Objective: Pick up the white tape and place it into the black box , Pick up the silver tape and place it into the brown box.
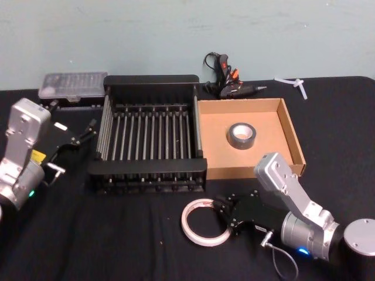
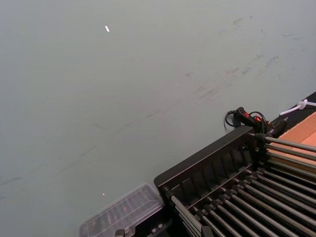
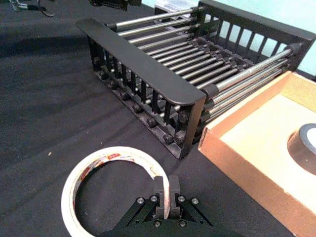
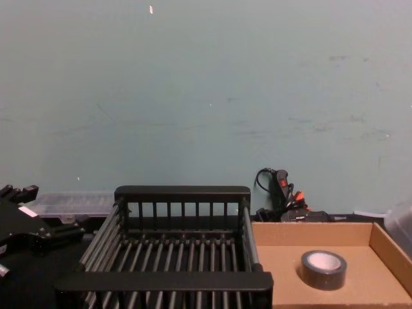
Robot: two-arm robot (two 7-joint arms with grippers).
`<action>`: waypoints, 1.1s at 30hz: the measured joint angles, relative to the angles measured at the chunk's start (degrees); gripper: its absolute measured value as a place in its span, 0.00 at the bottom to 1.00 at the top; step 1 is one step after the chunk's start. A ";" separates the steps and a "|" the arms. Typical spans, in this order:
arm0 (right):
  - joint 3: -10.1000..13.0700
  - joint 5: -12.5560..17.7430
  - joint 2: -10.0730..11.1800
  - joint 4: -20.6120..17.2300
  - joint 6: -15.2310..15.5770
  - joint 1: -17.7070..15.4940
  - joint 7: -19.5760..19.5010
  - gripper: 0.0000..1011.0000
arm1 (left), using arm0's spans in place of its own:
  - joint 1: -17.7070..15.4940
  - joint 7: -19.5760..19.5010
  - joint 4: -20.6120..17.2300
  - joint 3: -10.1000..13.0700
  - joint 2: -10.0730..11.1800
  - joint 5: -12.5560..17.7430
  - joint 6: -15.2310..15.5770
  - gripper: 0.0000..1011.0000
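The white tape (image 1: 204, 221) is lying flat on the cloth just in front of the black box (image 1: 149, 132) — its wall is being pinched by the right gripper (image 1: 224, 213). The silver tape (image 1: 241, 136) is sitting in the brown box (image 1: 293, 136), right of the black box, while the left gripper (image 1: 88, 132) is being held open at its left side.

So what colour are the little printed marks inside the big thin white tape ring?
Red, on the wide thin white tape ring's inner face; clearest in the right wrist view.
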 joint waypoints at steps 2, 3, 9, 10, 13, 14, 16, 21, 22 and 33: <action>0.16 0.33 0.19 -0.41 -0.10 -0.10 0.15 0.07 | 0.00 0.00 0.00 0.00 0.00 0.00 0.00 0.99; 0.29 0.61 0.40 -0.80 -0.20 -0.22 0.31 0.07 | 0.00 0.00 0.00 0.00 0.00 0.00 0.00 0.99; 0.74 1.67 1.45 -2.66 -0.82 -0.77 1.07 0.07 | 0.00 0.00 0.00 0.00 0.00 0.00 0.00 0.99; 0.87 1.98 1.87 -3.33 -1.04 -0.95 1.32 0.07 | 0.00 0.00 0.00 0.00 0.00 0.00 0.00 0.99; 1.12 2.55 2.50 -4.32 -1.38 -1.28 1.72 0.07 | 0.00 0.00 0.00 0.00 0.00 0.00 0.00 0.99; 1.31 3.00 2.93 -5.04 -1.59 -1.49 1.95 0.07 | 0.00 0.00 0.00 0.00 0.00 0.00 0.00 0.99; 1.51 3.45 3.37 -5.74 -1.82 -1.71 2.20 0.07 | 0.00 0.00 0.00 0.00 0.00 0.00 0.00 0.99; 2.41 5.29 4.88 -8.44 -2.69 -2.47 2.83 0.07 | 0.00 0.00 0.00 0.00 0.00 0.00 0.00 0.99; 2.66 5.80 5.29 -9.22 -2.93 -2.64 2.95 0.07 | 0.00 0.00 0.00 0.00 0.00 0.00 0.00 0.99; 3.79 8.31 6.83 -12.49 -4.68 -1.95 3.18 0.07 | 0.00 0.00 0.00 0.00 0.00 0.00 0.00 0.99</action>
